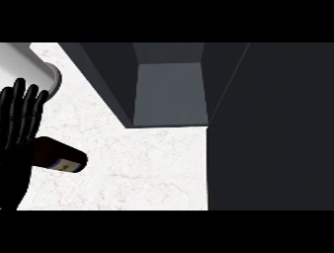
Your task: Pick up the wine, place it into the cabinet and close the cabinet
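The wine bottle [61,157], dark brown with a pale label, stands upright on the white marble counter [148,168] at the lower left. My left hand [13,123] is at the left edge with its fingers straight and pointing up, and its palm covers the bottle's top. I cannot tell whether the palm touches the bottle. The cabinet [168,94] stands open at the top middle, its grey inside showing between dark walls. Its dark door [279,128] fills the right side of the view. My right hand does not show.
A pale grey rounded object [20,66] sits at the top left corner, just beyond my left hand's fingertips. Marble counter stretches between the bottle and the cabinet's opening.
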You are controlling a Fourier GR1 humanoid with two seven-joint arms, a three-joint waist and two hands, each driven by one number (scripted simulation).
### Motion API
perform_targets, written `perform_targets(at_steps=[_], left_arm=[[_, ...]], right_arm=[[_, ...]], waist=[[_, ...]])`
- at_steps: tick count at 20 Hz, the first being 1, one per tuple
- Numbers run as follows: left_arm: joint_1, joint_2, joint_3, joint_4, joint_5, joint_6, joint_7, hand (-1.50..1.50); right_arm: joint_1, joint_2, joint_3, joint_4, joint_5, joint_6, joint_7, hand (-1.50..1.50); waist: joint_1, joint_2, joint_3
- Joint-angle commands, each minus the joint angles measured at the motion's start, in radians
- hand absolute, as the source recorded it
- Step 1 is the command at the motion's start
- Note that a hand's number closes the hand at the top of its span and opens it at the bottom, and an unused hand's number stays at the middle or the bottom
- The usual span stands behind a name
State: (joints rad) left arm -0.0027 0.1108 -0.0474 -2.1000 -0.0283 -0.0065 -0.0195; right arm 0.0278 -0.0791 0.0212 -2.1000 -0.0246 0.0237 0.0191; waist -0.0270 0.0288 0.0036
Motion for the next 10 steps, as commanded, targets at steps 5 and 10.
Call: perform_targets(at_steps=[5,10], left_arm=[[0.066,0.19,0.09,0.069,0.444,-0.436,-0.107,-1.5],[0.131,0.308,0.16,0.15,0.788,-0.604,0.034,-1.5]], right_arm=[[0.085,-0.016,-0.015,-0.086,-0.018,0.022,-0.013,-1.5],[0.085,-0.06,0.08,-0.167,-0.085,0.119,0.098,-1.5]], waist=[[0.023,-0.032,-0.009],[0.039,-0.035,-0.008]])
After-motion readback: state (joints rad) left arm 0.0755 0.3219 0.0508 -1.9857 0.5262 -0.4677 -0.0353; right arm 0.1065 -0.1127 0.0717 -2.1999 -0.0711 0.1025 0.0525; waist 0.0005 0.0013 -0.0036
